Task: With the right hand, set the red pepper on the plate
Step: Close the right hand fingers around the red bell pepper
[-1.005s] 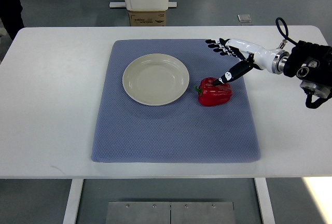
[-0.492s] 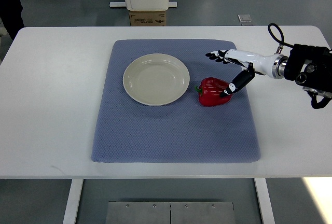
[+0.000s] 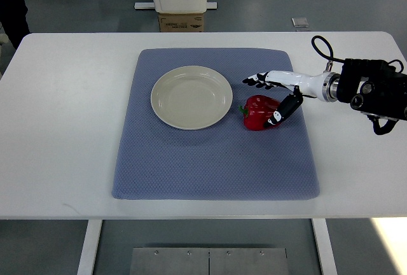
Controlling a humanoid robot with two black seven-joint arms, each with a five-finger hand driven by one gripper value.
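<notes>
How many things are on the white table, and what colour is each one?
Red: 1, the red pepper
Cream: 1, the plate
Blue-grey: 1, the mat under both
Total: 3 things on the table; the white and black robot hand reaching over the pepper isn't counted.

Bare mat (image 3: 210,160) between pepper (image 3: 259,112) and plate (image 3: 191,97)

Red pepper (image 3: 261,111), green stem; cream plate (image 3: 191,97); blue-grey dimpled mat (image 3: 210,160); white table (image 3: 63,128); white-black robot hand (image 3: 276,93).
</notes>
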